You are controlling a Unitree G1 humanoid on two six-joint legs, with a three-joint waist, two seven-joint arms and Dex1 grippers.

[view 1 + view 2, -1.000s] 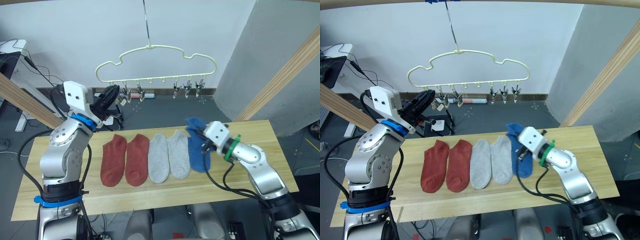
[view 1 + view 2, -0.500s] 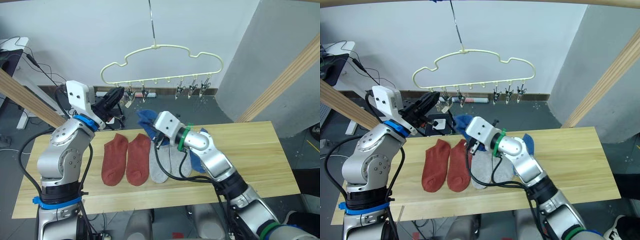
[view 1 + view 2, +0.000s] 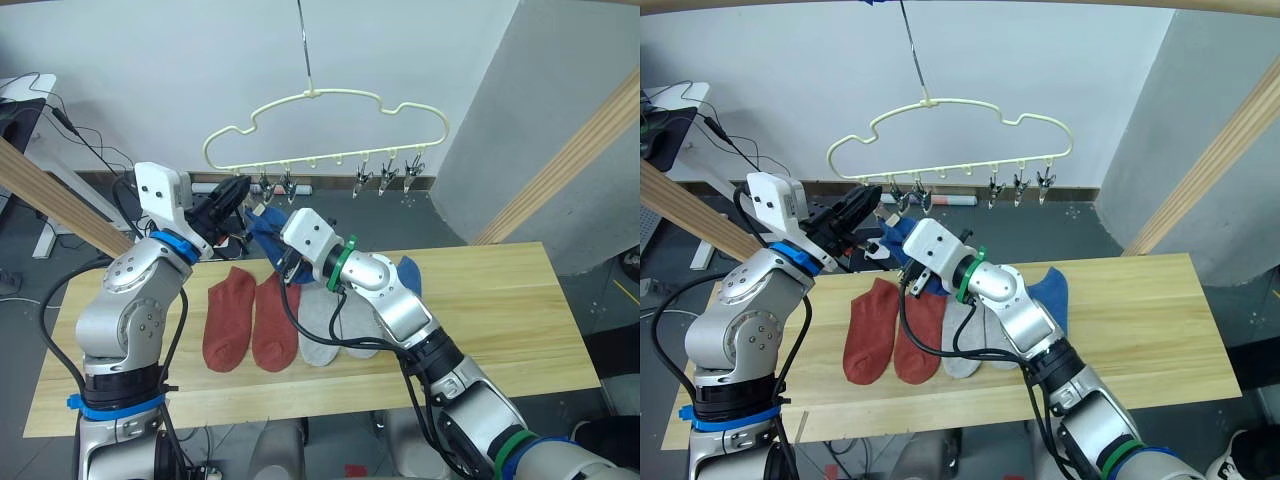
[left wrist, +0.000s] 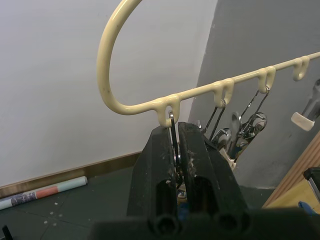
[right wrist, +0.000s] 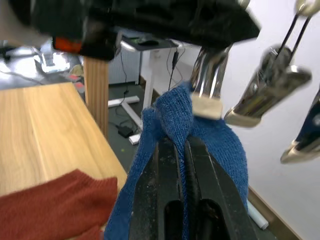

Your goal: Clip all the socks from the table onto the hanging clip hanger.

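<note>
Since a second ago the right hand [image 5: 181, 150] has carried a soft blue ankle sock [image 3: 262, 228] up off the light yellowish plank worktop [image 3: 520, 320] and swung it across to the left end of the thin cream-yellow cloud-shaped wire clip hanger [image 3: 325, 96]; half a second ago it was short of there, and it has since closed the last of the gap. The right hand is clamped on a bunched fold of that sock, whose upper edge sits right at the pale tip of a small metal clip [image 5: 206, 95]. The left hand [image 4: 176, 150] is pressed narrow around the wire loop of the end clip [image 4: 172, 131], just under the hanger's curved end, apparently squeezing or steadying it. On the worktop lie two rust-red socks [image 3: 250, 318], two light grey socks [image 3: 330, 320] and the second blue sock [image 3: 405, 272], side by side. To do this step well, the sock's edge should probably be fed squarely between the clip's tips, with enough fabric past them to bite on. The right hand ought to release only once the clip has shut on the cloth. A loose hanger may swing, so slow, small motions look wise.
</note>
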